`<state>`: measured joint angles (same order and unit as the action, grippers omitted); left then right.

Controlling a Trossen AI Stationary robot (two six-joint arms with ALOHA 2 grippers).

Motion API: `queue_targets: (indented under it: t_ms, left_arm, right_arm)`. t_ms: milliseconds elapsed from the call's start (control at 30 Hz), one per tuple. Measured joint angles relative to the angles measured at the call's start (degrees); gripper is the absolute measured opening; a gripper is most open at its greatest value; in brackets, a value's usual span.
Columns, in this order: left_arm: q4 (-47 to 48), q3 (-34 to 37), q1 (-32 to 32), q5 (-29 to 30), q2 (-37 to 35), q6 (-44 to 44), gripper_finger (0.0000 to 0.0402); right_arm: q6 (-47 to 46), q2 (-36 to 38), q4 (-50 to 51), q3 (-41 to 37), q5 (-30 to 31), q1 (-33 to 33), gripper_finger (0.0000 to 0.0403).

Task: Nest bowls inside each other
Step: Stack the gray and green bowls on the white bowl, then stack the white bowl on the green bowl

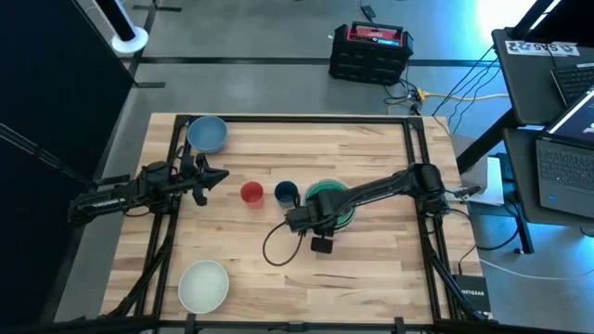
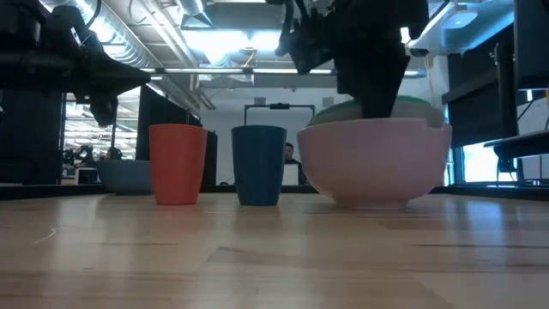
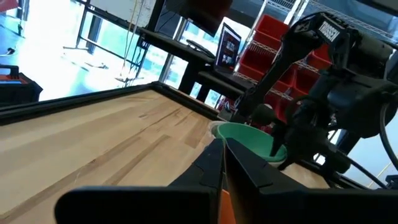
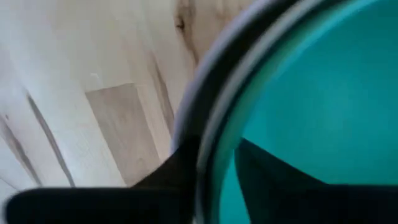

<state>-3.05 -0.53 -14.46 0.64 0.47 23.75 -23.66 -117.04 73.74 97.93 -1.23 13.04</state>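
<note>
A green bowl (image 1: 332, 197) sits nested in a pale bowl (image 2: 375, 163) at mid-table. My right gripper (image 1: 311, 215) points down over the stack's near-left rim, open, with one finger inside the green bowl (image 4: 311, 93) and one outside. A red cup-like bowl (image 1: 251, 193) and a navy one (image 1: 286, 193) stand upright just left of the stack. A light blue bowl (image 1: 206, 134) rests at the far left and a white bowl (image 1: 203, 285) at the near left. My left gripper (image 1: 221, 175) waits shut and level at the left edge. My right gripper straddles the green rim (image 4: 214, 134) from above. One finger (image 4: 267, 177) is inside the green bowl and the other (image 4: 171, 174) is between it and the pale one. A wide area of green shows beside the inner finger. Whether either finger touches, I cannot tell. The stack rests on the table.
A black cable (image 1: 274, 243) loops on the wood near the right gripper. Black rails (image 1: 413, 167) run along both sides of the table. Bare wood lies at the near right and far middle. Off the table stand a black and red case (image 1: 371, 51) and laptops (image 1: 566, 158).
</note>
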Motion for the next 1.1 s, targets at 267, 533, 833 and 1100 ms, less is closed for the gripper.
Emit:
queue_targets:
  t_ms: [267,533,833,1100]
  left_arm:
    - [-1.8,-1.5,0.0,-0.1,0.0,-1.0,0.0001]
    - [11.3,-19.2,5.3,-9.3,10.0,-6.0,0.0065]
    - [44.2,-44.2,23.3,-14.1,37.9,-11.1,0.0092]
    - [60.6,-57.2,38.3,-16.7,58.8,-11.3,0.0106]
  right_arm:
    - [-2.4,7.7,6.9,4.1,0.1,2.7,0.0207]
    - [-12.1,19.6,7.9,3.5,17.0,8.7,0.0236]
    - [-25.5,26.3,12.2,-6.2,30.4,15.6,0.0236]
    - [-37.3,31.4,11.2,-16.8,36.9,21.1,0.0237]
